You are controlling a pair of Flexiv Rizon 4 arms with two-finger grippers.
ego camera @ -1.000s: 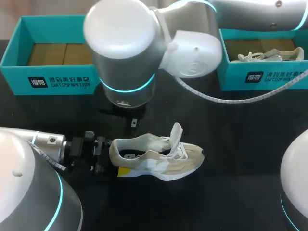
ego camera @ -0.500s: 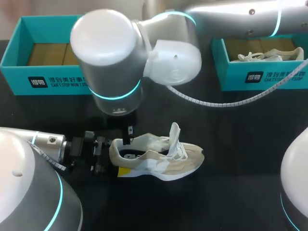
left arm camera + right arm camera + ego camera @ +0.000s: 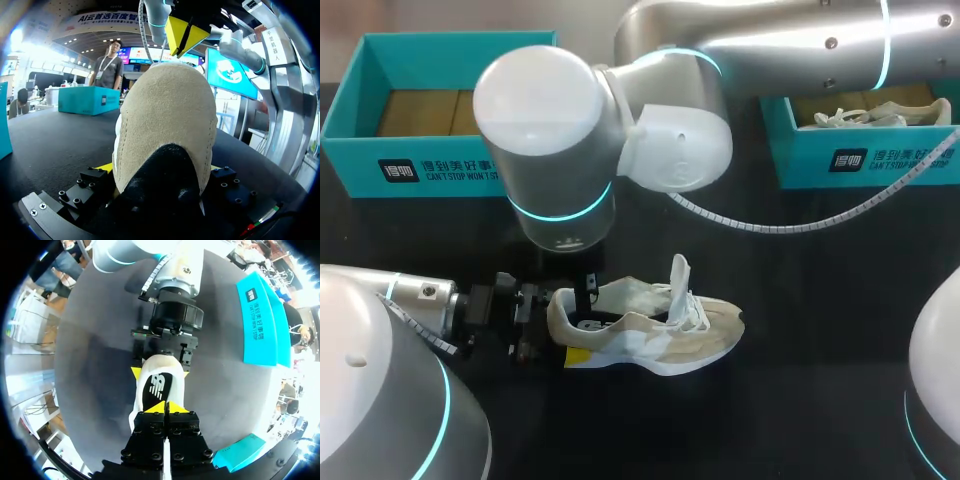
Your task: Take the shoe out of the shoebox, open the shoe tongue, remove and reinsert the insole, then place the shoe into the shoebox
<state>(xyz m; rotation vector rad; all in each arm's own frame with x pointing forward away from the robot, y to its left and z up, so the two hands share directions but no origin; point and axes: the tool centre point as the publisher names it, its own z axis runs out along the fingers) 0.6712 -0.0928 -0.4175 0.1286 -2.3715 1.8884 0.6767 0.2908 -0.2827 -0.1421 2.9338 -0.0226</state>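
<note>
left claw (image 3: 558, 325) clamps the shoe (image 3: 660, 335) heel; right claw (image 3: 166, 407) closed, perhaps touching insole (image 3: 156, 387).

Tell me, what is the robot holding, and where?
The left end effector grips the shoe by its heel. The right end effector, over the shoe's opening, holds nothing.

The shoe (image 3: 165, 125) has a heel of napped beige suede, matt, with stitched seams and a smoother black patch. The counter (image 3: 820, 300) is matt black. The shoebox (image 3: 350, 140), at 10 o'clock from it, is matt teal card. The right arm (image 3: 550, 120) has a smooth, glossy white and silver shell. The left end effector (image 3: 159, 371) is matt black metal with yellow plastic tips.
</note>
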